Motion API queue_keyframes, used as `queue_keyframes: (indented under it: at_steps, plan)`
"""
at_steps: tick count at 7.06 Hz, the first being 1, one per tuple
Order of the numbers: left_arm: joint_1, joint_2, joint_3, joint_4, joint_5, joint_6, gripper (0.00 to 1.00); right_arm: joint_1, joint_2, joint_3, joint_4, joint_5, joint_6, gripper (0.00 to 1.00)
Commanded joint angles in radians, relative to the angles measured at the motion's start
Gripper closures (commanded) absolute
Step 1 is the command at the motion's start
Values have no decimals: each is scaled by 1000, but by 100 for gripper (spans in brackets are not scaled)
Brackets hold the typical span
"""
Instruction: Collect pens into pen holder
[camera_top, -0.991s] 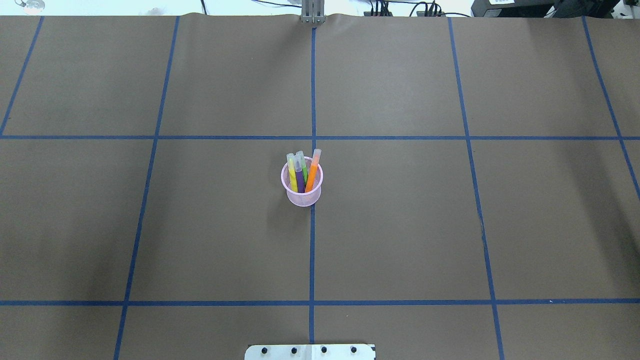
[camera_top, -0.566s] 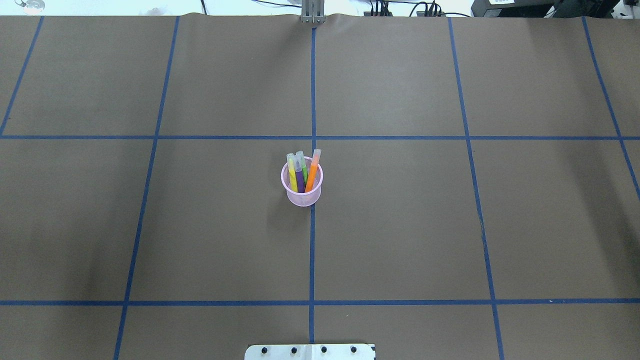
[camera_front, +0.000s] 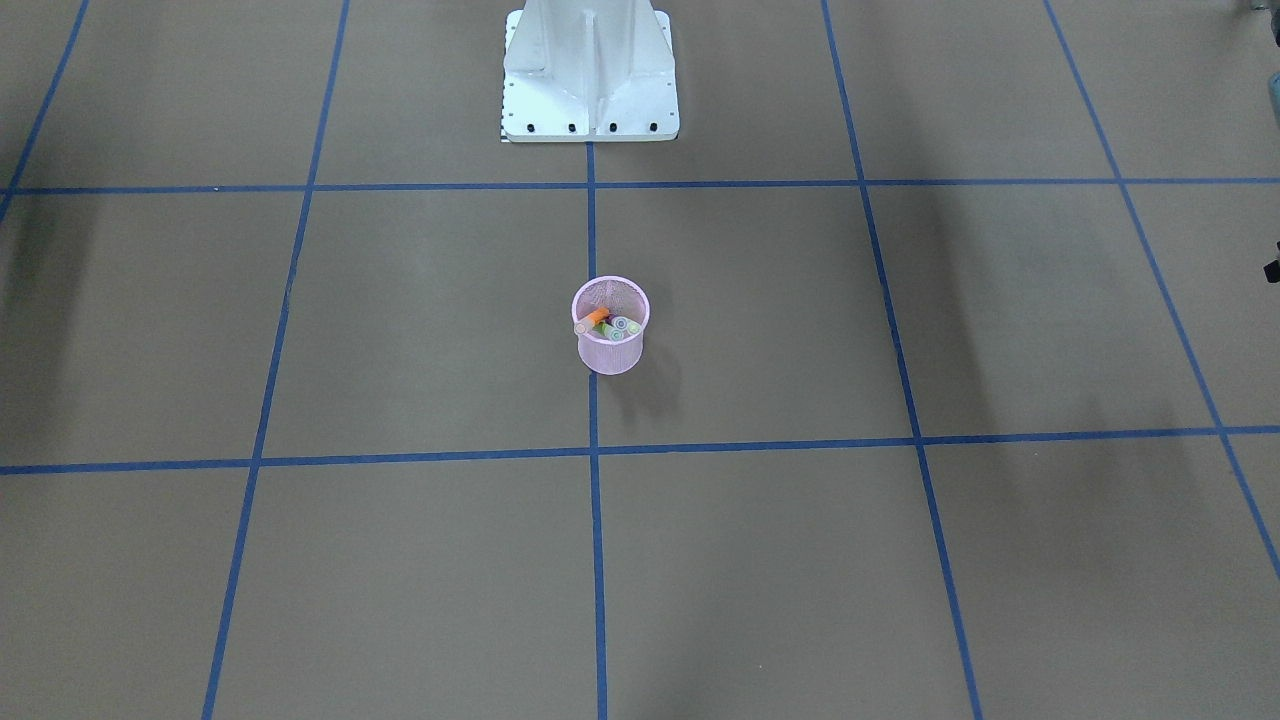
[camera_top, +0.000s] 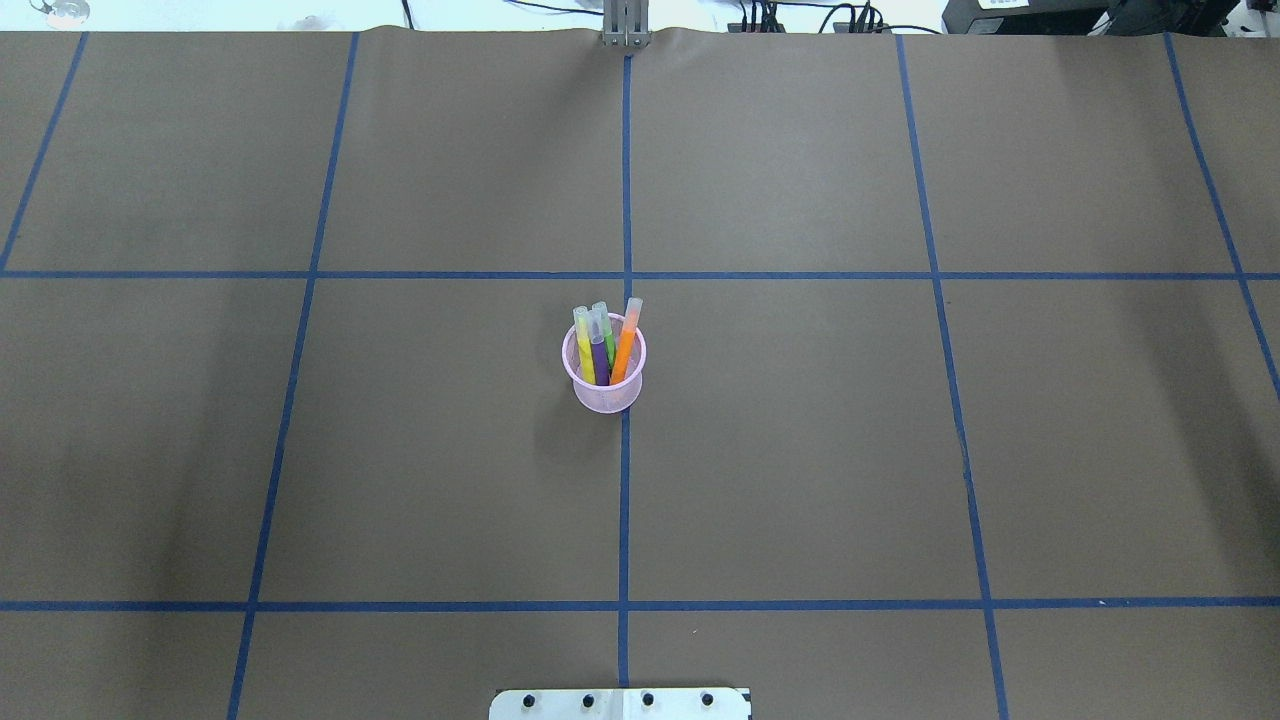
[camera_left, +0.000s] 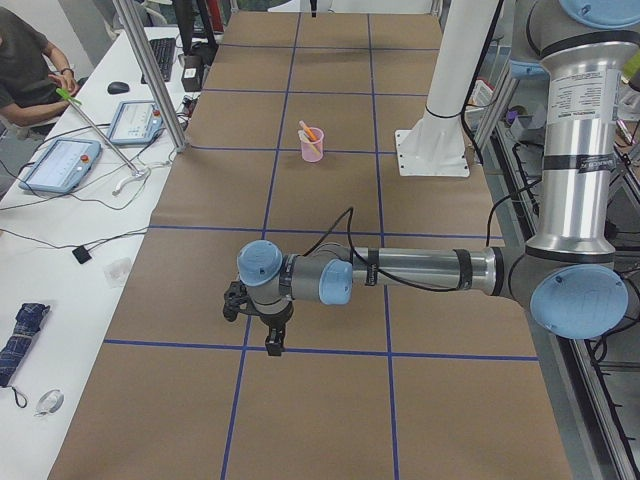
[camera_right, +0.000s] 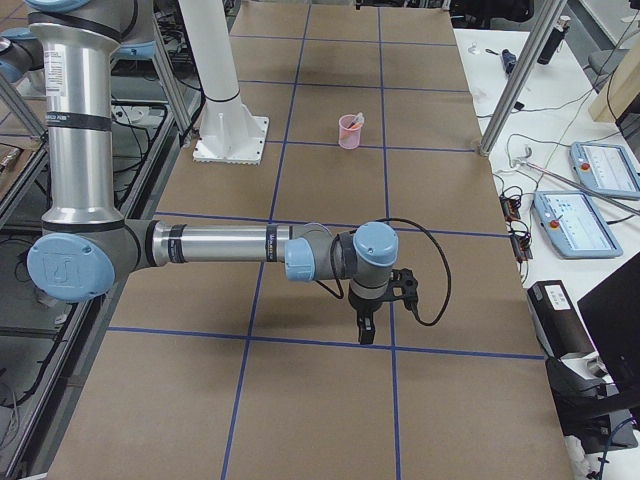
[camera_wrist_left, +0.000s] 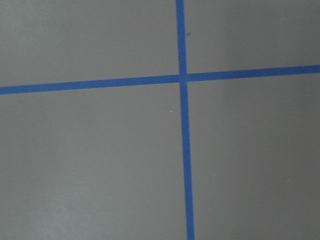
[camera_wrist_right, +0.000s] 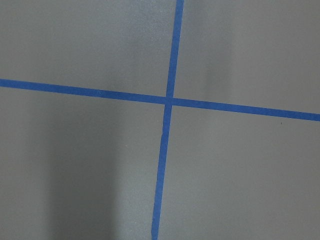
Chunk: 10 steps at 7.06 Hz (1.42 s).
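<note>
The pink wire-mesh pen holder (camera_top: 605, 400) stands upright near the table's middle, on a blue tape line. Standing inside it are the yellow pen (camera_top: 585, 357), purple pen (camera_top: 600, 362), green pen (camera_top: 608, 342) and orange pen (camera_top: 625, 350), caps up. The holder also shows in the front-facing view (camera_front: 610, 355). My left gripper (camera_left: 272, 340) shows only in the exterior left view, and my right gripper (camera_right: 365, 325) in the exterior right view and at the top edge of the left one. Both hang well above bare table, far from the holder. I cannot tell whether they are open or shut.
The white stand stands at the table's robot-side edge. Blue tape lines (camera_top: 625, 500) divide the brown table. Beside the table are a desk with tablets (camera_left: 60, 165) and metal posts (camera_left: 150, 80). A seated person (camera_left: 25, 60) is at that desk.
</note>
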Motion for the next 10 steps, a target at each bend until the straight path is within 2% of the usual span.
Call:
queue_keyframes:
  at_steps: [1, 10]
  plan:
    - [0, -17, 0, -4, -9, 1, 0, 0, 2, -12, 3, 6, 0, 0]
    - [-9, -11, 11, -9, -2, -8, 0, 0, -13, -9, 9, 12, -5, 0]
